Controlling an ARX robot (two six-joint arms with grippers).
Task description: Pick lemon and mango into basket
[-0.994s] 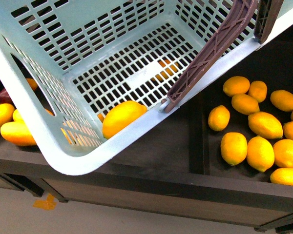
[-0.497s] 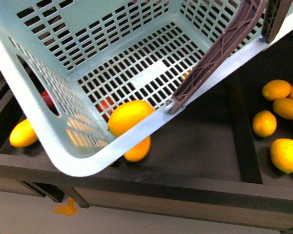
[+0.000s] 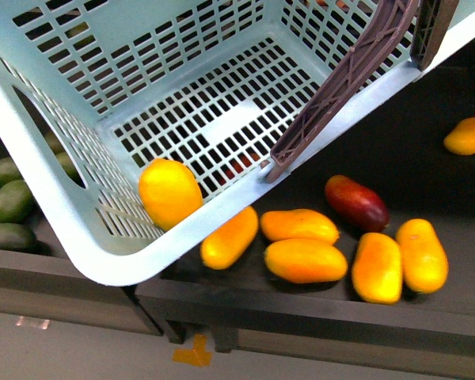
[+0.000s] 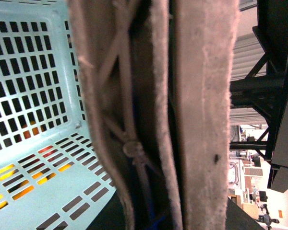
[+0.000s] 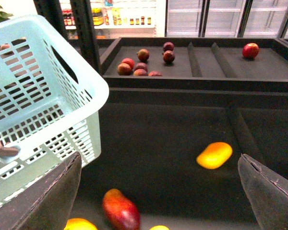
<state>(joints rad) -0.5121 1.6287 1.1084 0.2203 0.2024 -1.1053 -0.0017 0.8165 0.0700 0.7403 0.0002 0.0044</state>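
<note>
The light teal basket [image 3: 79,229] hangs tilted over the shelf and fills the upper left of the front view. A yellow-orange lemon [image 3: 170,192] lies inside it against the low near wall. My left gripper [image 4: 165,143] is shut on the basket's brown-grey handle [image 4: 120,96], which fills the left wrist view. The red mango [image 3: 356,203] lies on the dark shelf to the right of the basket, also low in the right wrist view [image 5: 121,210]. My right gripper [image 5: 161,201] is open above the shelf, with the red mango below its gap and left of centre, untouched.
Several yellow-orange mangoes [image 3: 305,261] lie around the red one, and another [image 5: 214,155] lies apart. Green avocados [image 3: 12,202] fill the bin at the left. The dark shelf front edge [image 3: 301,313] runs below. Red fruit [image 5: 141,64] sits on a shelf further back.
The view has slid along the shelf: the bin of lemons is gone, and mangoes now lie under the basket. The lemon has rolled left inside the basket.
</note>
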